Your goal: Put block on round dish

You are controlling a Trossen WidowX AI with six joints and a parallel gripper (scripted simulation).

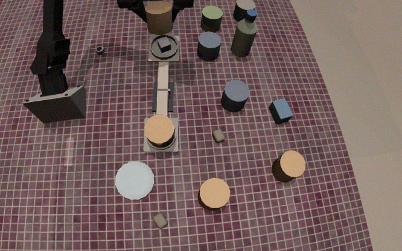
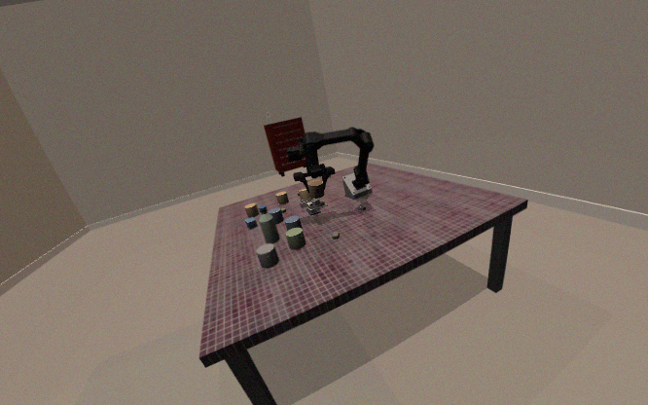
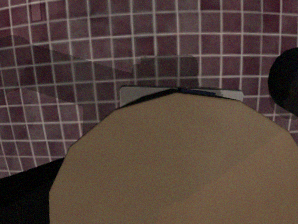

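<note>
Wrist view is filling with the tan cup (image 3: 173, 183) the pincer (image 1: 159, 12) is clamping, raised off its pad. Directly beneath and slightly toward the arm's base, the dark block (image 1: 164, 44) is sitting exposed in its ring, squarish, with no long axis. Beyond it along the beam, past the other cup (image 1: 159, 129), the round dish (image 1: 134, 180) is lying, with open tiles around it.

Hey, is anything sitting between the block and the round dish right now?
Yes. On the straight line from the block to the dish stands the second cup, on the balance's near end. The gripper holds the lifted cup, so it isn't free yet.
</note>
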